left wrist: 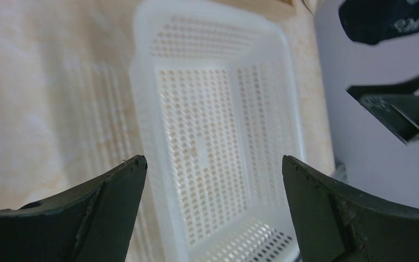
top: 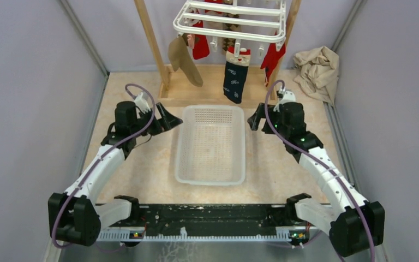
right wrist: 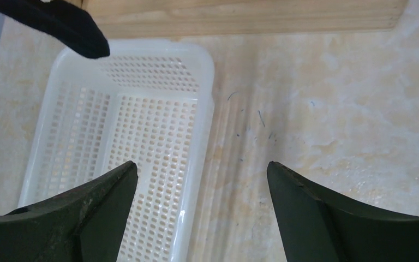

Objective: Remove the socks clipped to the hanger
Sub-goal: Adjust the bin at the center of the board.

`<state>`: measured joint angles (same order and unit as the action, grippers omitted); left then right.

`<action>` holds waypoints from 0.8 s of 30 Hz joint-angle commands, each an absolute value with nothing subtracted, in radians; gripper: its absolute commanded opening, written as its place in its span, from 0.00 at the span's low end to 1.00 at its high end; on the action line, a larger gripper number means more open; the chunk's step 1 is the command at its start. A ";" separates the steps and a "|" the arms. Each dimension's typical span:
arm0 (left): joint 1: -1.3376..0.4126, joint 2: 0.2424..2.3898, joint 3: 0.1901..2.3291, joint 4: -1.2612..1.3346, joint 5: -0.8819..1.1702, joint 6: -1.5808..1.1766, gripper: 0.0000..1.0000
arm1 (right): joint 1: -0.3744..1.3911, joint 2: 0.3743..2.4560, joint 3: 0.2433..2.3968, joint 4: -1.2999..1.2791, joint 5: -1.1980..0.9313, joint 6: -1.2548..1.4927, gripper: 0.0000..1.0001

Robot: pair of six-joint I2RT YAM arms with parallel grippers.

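Observation:
The white hanger point(top: 230, 21) hangs at the top centre with socks clipped under it: a tan sock point(top: 185, 60), a navy sock point(top: 234, 79), red socks point(top: 200, 46) and a leopard-patterned one point(top: 228, 42). The navy sock's toe shows in the right wrist view point(right wrist: 60, 24) and in the left wrist view point(left wrist: 387, 21). My left gripper point(top: 170, 117) is open at the basket's left far corner, nothing between its fingers point(left wrist: 114, 202). My right gripper point(top: 255, 117) is open at the basket's right far corner, also holding nothing. Both are below and in front of the socks.
A white perforated basket point(top: 181, 158) lies between the arms. A wooden frame point(top: 154, 43) with a wooden base board point(right wrist: 240, 19) carries the hanger. A crumpled beige cloth point(top: 317, 71) lies at the back right. Grey walls stand on both sides.

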<state>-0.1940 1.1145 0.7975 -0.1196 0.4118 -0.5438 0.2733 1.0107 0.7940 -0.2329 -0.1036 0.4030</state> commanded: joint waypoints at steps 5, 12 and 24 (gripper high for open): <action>-0.187 0.920 0.661 -0.099 0.594 -0.654 0.99 | 0.464 0.985 0.788 -0.269 0.039 0.513 0.88; -0.187 0.854 0.658 -0.231 0.447 -0.660 0.99 | 0.539 1.085 0.837 -0.350 0.069 0.523 0.87; -0.188 0.851 0.644 -0.297 0.409 -0.729 0.99 | 0.540 1.160 0.903 -0.391 0.115 0.522 0.86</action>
